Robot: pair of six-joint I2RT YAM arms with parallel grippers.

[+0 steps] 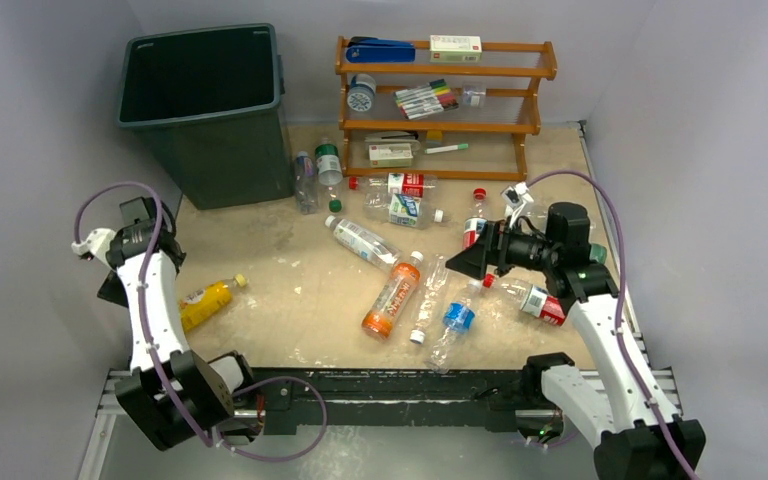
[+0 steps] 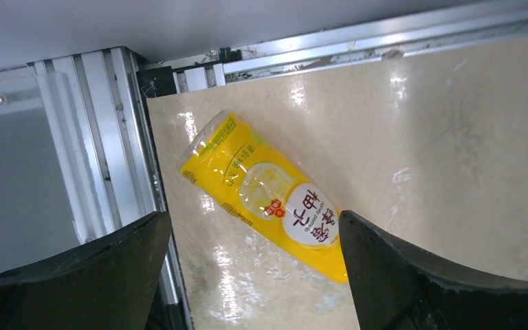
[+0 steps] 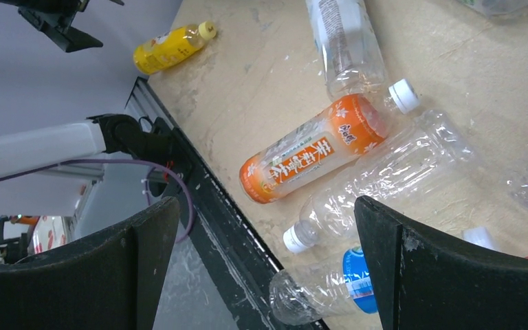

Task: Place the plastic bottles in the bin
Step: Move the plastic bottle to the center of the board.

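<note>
The yellow bottle (image 2: 268,199) is lying on its side by the table's (image 1: 290,300) left edge, towards the near-left corner. It has a bright yellow wrap with a red mark, and clear plastic is showing at the base. The left gripper (image 2: 251,227) is hanging over it with its jaws spread wide and holding nothing, probably lining up a pick. The bin (image 1: 235,150) is standing at the far-left corner, well apart. The other bottles (image 1: 400,210) are lying scattered across the middle and right, where the right gripper (image 3: 265,206) is facing the orange bottle (image 3: 309,155) — also wide open and empty

Robot lab test cell: grey panel walls (image 1: 20,100), aluminium rail frame (image 2: 103,137), two arms (image 1: 150,300) bolted to table (image 1: 290,290).
</note>
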